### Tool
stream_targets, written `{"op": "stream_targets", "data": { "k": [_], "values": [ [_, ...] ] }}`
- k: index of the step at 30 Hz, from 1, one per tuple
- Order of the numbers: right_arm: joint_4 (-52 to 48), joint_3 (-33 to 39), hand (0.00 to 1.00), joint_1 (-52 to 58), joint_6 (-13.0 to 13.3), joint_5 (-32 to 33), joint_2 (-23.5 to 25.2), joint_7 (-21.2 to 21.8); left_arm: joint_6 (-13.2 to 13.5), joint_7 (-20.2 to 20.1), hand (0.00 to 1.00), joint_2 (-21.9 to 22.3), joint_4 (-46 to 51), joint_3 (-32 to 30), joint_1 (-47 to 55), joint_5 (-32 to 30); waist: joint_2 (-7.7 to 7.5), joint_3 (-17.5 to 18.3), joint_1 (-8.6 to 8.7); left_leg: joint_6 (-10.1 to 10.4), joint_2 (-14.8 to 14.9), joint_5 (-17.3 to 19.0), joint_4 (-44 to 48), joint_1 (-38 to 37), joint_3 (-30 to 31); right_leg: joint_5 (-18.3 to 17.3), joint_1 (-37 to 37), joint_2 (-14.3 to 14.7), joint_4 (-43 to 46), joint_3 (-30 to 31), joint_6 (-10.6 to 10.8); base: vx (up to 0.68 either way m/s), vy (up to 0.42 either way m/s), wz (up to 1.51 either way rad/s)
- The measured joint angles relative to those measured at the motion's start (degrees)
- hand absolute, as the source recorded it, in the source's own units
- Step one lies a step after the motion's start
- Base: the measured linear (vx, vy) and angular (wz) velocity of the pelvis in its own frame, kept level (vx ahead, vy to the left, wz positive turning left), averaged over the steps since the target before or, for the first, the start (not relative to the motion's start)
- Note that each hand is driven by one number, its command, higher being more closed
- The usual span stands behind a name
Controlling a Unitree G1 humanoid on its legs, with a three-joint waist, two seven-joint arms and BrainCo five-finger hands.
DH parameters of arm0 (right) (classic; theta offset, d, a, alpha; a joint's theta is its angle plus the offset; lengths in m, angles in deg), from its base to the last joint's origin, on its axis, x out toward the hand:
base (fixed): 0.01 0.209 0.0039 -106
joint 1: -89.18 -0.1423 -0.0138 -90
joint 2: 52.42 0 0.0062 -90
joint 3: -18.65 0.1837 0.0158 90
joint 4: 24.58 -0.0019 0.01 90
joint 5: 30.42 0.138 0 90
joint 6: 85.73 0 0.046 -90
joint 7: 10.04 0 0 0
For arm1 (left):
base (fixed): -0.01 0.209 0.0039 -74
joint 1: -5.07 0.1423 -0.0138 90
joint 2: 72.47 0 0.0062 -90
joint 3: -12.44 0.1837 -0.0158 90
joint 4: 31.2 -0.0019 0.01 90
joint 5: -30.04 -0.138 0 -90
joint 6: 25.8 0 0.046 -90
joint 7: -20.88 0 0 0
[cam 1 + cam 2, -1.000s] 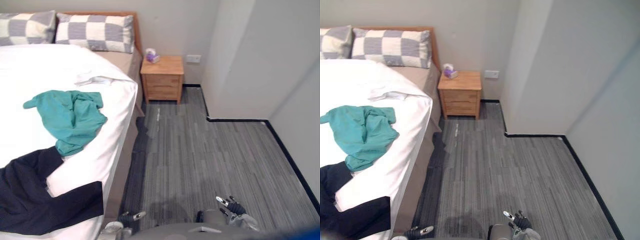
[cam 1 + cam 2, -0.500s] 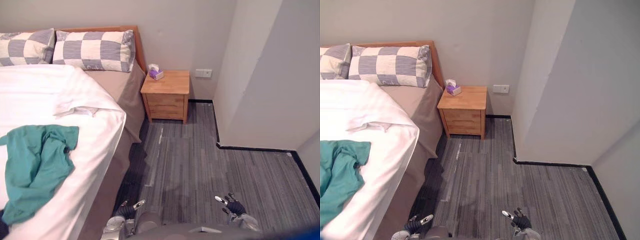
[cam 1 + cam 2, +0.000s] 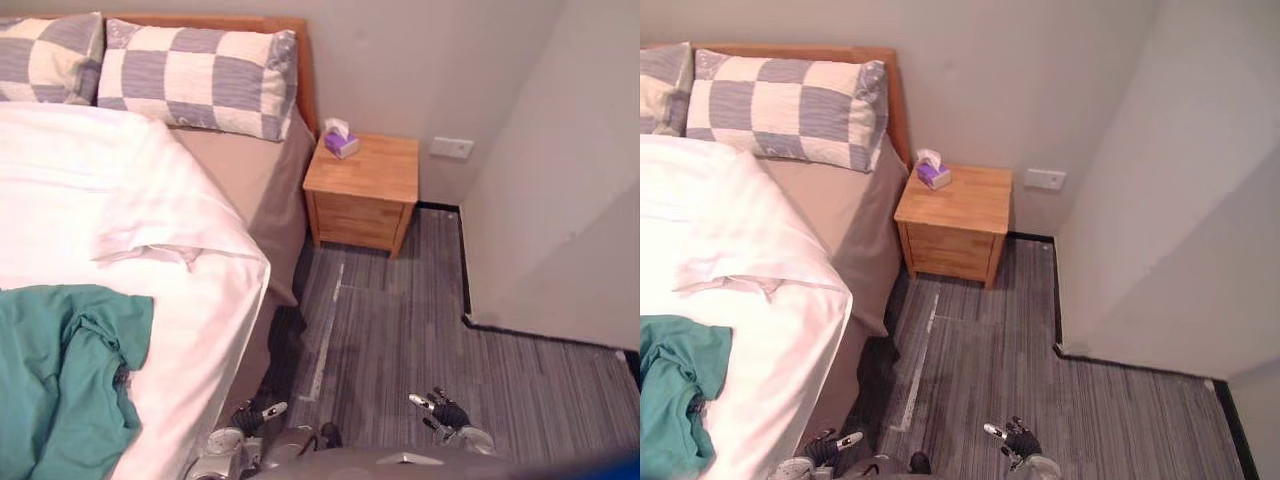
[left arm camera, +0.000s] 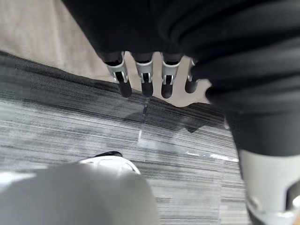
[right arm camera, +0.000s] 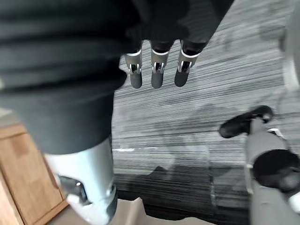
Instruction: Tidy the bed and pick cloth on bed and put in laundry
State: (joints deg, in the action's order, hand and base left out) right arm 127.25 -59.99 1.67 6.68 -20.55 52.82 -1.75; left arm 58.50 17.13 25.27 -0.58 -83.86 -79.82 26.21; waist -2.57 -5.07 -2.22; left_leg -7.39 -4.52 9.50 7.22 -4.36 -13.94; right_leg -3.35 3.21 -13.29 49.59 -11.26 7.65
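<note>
The cloth [image 3: 60,380] is cut off at the lower left edge. It is seen crumpled, teal, on the white bed [image 3: 150,210], near the bed's side. The left hand [image 4: 143,77] and the right hand [image 5: 157,70] are held over the floor [image 3: 400,330], fingers straight, with nothing grasped.

A teal cloth [image 3: 60,385] lies crumpled on the bed [image 3: 250,185] — bunched in loose folds near the side edge of the white duvet [image 3: 90,190] (part of it runs past the view's edge). The duvet is rumpled, one corner turned back below two checked pillows [image 3: 195,80].
</note>
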Motion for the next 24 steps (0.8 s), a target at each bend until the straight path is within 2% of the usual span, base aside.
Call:
{"op": "stream_targets", "data": {
  "k": [1,2,3,4,5,6,7,9,10,11,12,13,14,15,18,20,22,23,24],
  "values": [
    [0.07,0.01,0.00,0.13,-0.42,-0.02,-0.23,0.01,-0.55,0.01,0.00,-0.82,-0.76,0.52,-0.11,0.58,-1.01,-0.05,0.02,0.07,-1.06,0.42,-0.95,-3.03,2.13,-4.40,-3.95,-2.37,7.80,-1.16,-2.46,0.33,-0.046,0.82],
    [0.36,0.11,0.00,0.17,-0.40,-0.06,-0.85,0.00,-1.20,0.01,0.00,-1.31,-0.90,2.55,-0.52,1.65,-0.83,-0.50,0.39,0.08,-0.82,0.41,-1.23,-6.02,4.13,-8.15,-6.48,-2.70,8.91,-2.37,-2.81,0.29,-0.065,0.85],
    [0.39,0.09,0.00,0.14,-0.32,-0.02,-1.17,0.06,-1.43,0.00,0.00,-1.36,-0.97,2.98,-0.59,2.26,-0.70,-0.52,0.65,0.08,-0.58,0.41,-1.19,-6.82,5.01,-9.20,-7.29,-2.44,7.97,-2.50,-3.01,0.26,-0.115,1.06],
    [0.38,-0.11,0.00,-0.13,0.16,-0.02,-1.79,0.22,-2.03,-0.02,0.00,-1.34,-1.03,3.84,-1.01,3.85,-0.12,-0.60,1.38,0.12,0.41,0.52,-1.40,-8.33,8.39,-11.39,-9.80,-1.02,2.71,-2.43,-3.55,0.23,-0.162,1.11],
    [0.36,-0.16,0.00,-0.35,0.59,0.07,-2.06,0.22,-2.39,-0.06,0.00,-1.16,-1.09,4.09,-1.66,4.91,0.35,-0.74,1.92,0.46,1.29,0.87,-1.90,-8.76,10.58,-12.08,-11.25,-0.22,-1.66,-2.26,-3.41,0.28,-0.226,1.69],
    [0.37,-0.72,0.00,-0.53,1.60,0.15,-2.31,0.33,-2.80,0.00,0.00,-0.58,-1.17,4.10,-2.86,6.28,1.08,-0.88,2.52,1.50,2.64,2.07,-2.65,-8.69,14.60,-11.79,-13.66,1.47,-11.08,-0.35,-3.15,0.22,-0.212,1.59],
    [0.42,-0.87,0.00,-0.70,2.51,0.13,-2.30,0.70,-2.94,0.06,0.00,-0.02,-1.22,4.05,-3.35,7.44,1.14,-0.96,2.59,2.35,3.35,2.66,-3.18,-8.55,16.75,-10.88,-14.75,2.84,-18.27,2.69,-2.38,0.25,-0.332,1.74],
    [0.29,-2.16,0.00,-0.46,4.10,-0.08,-1.87,1.07,-2.88,0.43,0.00,2.09,-1.15,3.23,-3.78,8.83,0.88,-0.96,2.70,4.40,4.03,4.99,-2.21,-7.42,22.61,-5.63,-14.58,5.00,-34.31,14.11,-2.05,0.22,-0.350,1.38],
    [0.18,-2.82,0.00,-0.26,4.51,-0.06,-1.90,1.15,-2.88,0.63,0.00,2.64,-1.08,2.86,-3.80,9.14,0.62,-0.94,2.70,4.85,3.99,5.66,-1.38,-7.00,23.64,-4.88,-14.30,5.19,-36.78,16.29,-1.95,0.20,-0.343,1.17],
    [-0.28,-4.09,0.00,0.19,5.34,-0.35,-1.58,1.30,-2.89,1.18,0.00,2.95,-0.33,1.06,-4.01,9.46,-0.81,-1.18,2.71,5.90,3.60,7.72,1.04,-6.40,25.71,-3.98,-12.86,5.21,-40.42,20.25,-0.64,0.22,-0.425,1.21],
    [-0.80,-5.29,0.00,0.37,6.13,-1.61,-1.93,1.68,-2.91,2.41,0.00,3.54,-0.40,-0.99,-4.35,9.63,-0.16,-2.17,2.57,7.39,4.63,9.56,3.66,-6.46,25.27,0.12,-10.77,6.47,-39.32,21.37,1.03,0.22,-0.414,1.29],
    [-1.74,-6.36,0.00,0.56,6.56,-2.48,-2.72,2.00,-2.96,3.07,0.00,4.70,-0.37,-1.78,-3.72,10.18,1.14,-2.10,2.59,7.79,6.38,9.78,4.57,-6.55,23.97,-0.82,-10.56,7.81,-36.98,20.69,-0.27,0.23,-0.381,1.07],
    [-2.99,-9.42,0.00,0.57,7.68,-2.97,-3.96,2.65,-2.92,4.35,0.00,6.26,-0.18,-3.73,-3.18,11.48,3.02,-1.90,2.50,9.04,8.75,10.18,5.22,-6.73,24.16,-2.99,-10.83,9.31,-33.36,18.10,-1.79,0.27,-0.386,0.85],
    [-3.91,-11.83,0.00,0.06,8.39,-3.41,-4.07,3.03,-3.21,4.69,0.00,6.82,-0.30,-4.57,-2.86,11.75,3.53,-2.10,2.61,9.97,10.28,10.15,5.17,-7.09,24.65,-5.03,-10.95,9.90,-30.43,15.56,-2.91,0.23,-0.309,0.66],
    [-5.12,-15.11,0.00,-0.42,9.34,-3.40,-2.26,4.26,-3.26,5.16,0.00,6.81,0.57,-5.63,-2.48,11.76,3.19,-1.93,1.99,11.53,11.66,8.76,6.39,-6.23,25.56,-9.33,-10.90,10.16,-26.60,11.75,-4.46,0.18,-0.288,0.74],
    [-6.61,-15.60,0.00,-0.05,9.23,-3.38,-0.80,5.00,-2.39,5.50,0.00,7.10,2.39,-7.99,-1.82,12.11,2.59,-1.64,1.81,11.87,11.76,8.30,16.59,1.26,25.14,-11.31,-9.92,8.73,-27.11,6.84,-5.20,0.18,-0.252,1.30],
    [-7.10,-15.95,0.00,0.40,8.47,-3.28,-0.28,4.70,-1.77,5.28,0.00,7.73,3.75,-10.29,-2.05,12.19,2.92,-2.09,1.94,14.77,14.06,5.30,28.98,9.22,18.56,-11.24,-5.41,7.78,-29.99,-0.18,-6.11,0.21,-0.192,1.65],
    [-7.14,-16.21,0.00,0.92,8.11,-2.83,-0.25,4.15,-0.15,4.32,0.00,7.89,4.08,-10.96,-1.48,11.82,2.29,-2.55,1.47,14.72,16.51,4.46,32.43,10.87,12.07,-11.20,-1.49,6.84,-32.03,-3.91,-6.52,0.21,-0.123,1.40],
    [-7.14,-16.11,0.00,1.51,8.06,-2.10,-0.26,3.85,0.53,3.90,0.00,7.96,4.14,-10.68,-1.31,11.49,2.40,-2.57,1.33,14.53,17.39,4.82,32.38,10.94,8.59,-11.18,0.00,6.50,-32.67,-5.16,-6.54,0.21,-0.083,1.31]
  ]
}}
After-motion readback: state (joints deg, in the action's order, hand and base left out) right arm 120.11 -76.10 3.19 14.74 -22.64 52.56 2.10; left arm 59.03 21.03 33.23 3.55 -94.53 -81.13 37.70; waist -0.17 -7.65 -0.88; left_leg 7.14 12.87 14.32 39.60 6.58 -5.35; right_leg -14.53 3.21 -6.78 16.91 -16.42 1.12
